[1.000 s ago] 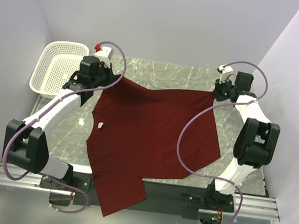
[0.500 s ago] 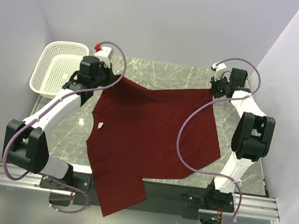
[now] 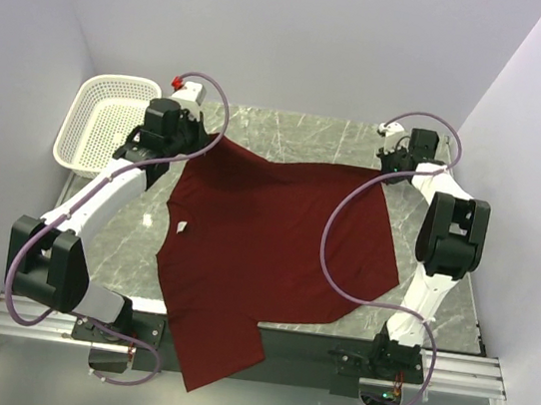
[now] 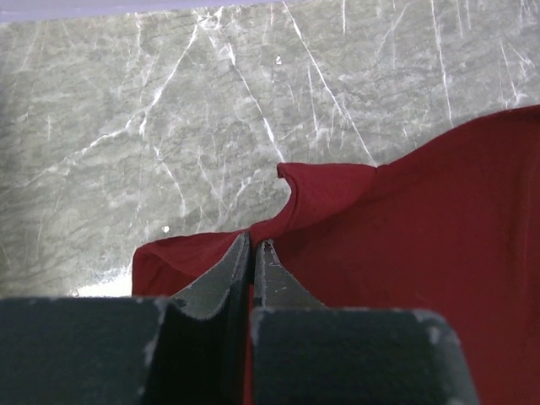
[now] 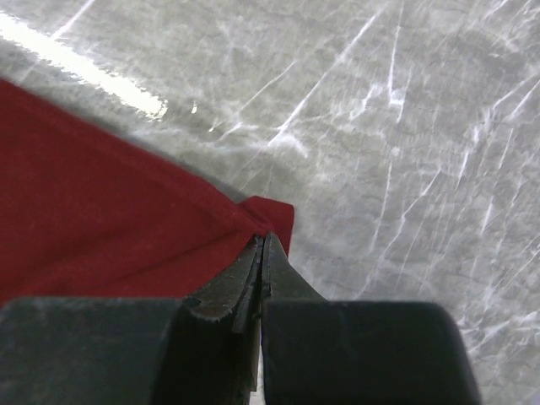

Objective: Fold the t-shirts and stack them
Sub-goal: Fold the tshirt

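Cloth: the maroon t-shirt (image 3: 263,252) lies spread over the grey marble table (image 3: 310,133). Its near part hangs over the front edge between the arm bases.
Neck: a small white label (image 3: 180,227) shows on the shirt's left side.
Far left corner: the left gripper (image 4: 253,243) has its fingers pressed together on a pinch of cloth, and a fold curls up just past the tips.
Far right corner: the right gripper (image 5: 263,238) is clamped on the cloth, with a small red tip poking beyond it.
Left of table: a white perforated basket (image 3: 100,123), apart from the shirt.
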Action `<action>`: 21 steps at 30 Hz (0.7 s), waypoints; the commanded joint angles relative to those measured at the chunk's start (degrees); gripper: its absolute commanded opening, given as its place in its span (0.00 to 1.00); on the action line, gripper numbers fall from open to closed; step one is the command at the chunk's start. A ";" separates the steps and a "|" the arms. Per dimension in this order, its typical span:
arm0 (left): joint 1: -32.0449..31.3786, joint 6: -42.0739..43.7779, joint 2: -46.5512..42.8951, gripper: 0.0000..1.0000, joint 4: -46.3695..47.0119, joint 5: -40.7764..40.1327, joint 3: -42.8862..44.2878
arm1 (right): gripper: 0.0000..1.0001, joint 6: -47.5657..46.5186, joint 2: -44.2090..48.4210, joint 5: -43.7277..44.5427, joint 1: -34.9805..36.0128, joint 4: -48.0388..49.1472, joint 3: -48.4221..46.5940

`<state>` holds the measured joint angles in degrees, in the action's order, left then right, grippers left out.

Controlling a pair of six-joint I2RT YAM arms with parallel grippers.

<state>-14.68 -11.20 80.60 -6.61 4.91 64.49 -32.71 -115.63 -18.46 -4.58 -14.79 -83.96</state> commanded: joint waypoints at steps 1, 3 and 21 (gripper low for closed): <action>-0.26 1.01 -2.72 0.00 0.81 1.42 0.82 | 0.00 -0.25 4.88 -1.57 0.45 2.92 1.78; -0.26 1.01 -3.86 0.00 0.55 1.42 -0.32 | 0.00 -0.51 5.77 -1.93 0.36 3.27 2.75; -0.35 -0.31 -9.32 0.00 0.64 1.60 -6.83 | 0.00 -0.51 13.06 -3.69 -0.87 5.38 10.57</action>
<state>-14.72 -11.31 73.56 -7.88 5.21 58.19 -32.93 -105.56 -21.93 -4.89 -11.94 -74.17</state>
